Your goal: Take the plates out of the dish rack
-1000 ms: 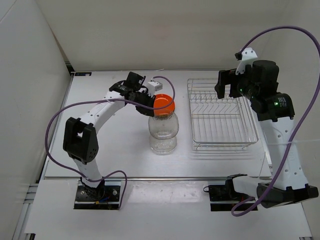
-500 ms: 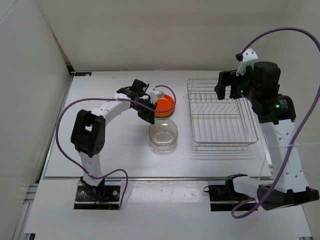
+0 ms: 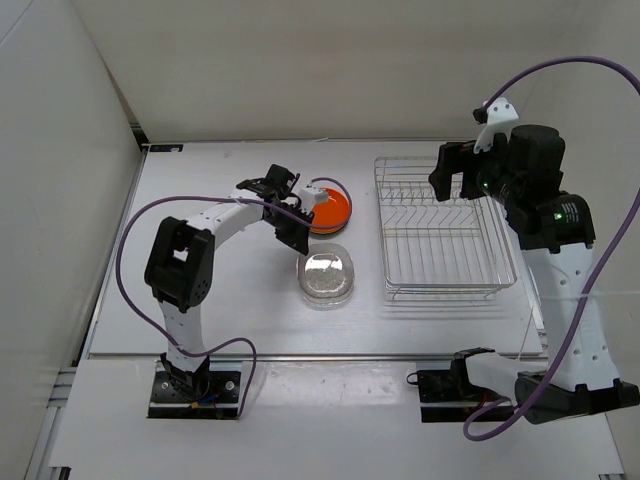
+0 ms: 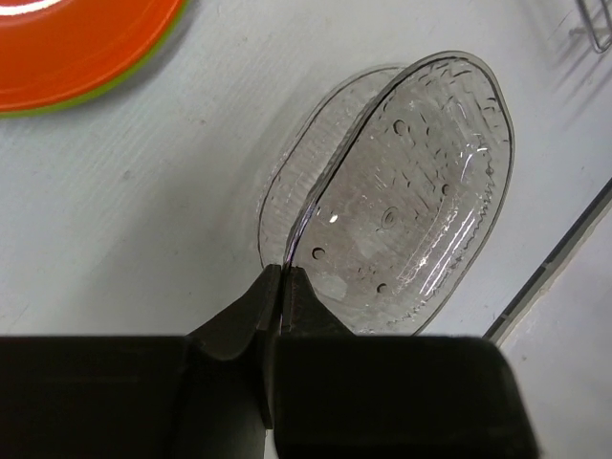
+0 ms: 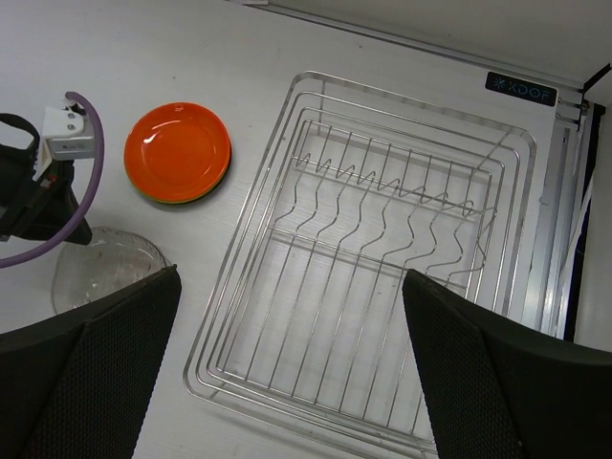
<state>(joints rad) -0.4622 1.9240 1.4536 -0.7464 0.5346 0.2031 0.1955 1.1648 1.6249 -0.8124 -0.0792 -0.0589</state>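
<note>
Pinching the rim of a clear plate, your left hand is clenched and holds it tilted over a second clear plate on the surface. The orange plate lies at 12 o'clock. The dish rack sits at 3 o'clock, under your released right hand.

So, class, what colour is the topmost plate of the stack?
Orange. The topmost plate shows best in the right wrist view.

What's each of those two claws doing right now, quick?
Left gripper: closed, pinching the rim of a clear plate.
Right gripper: open, holding nothing, above the dish rack.
</note>
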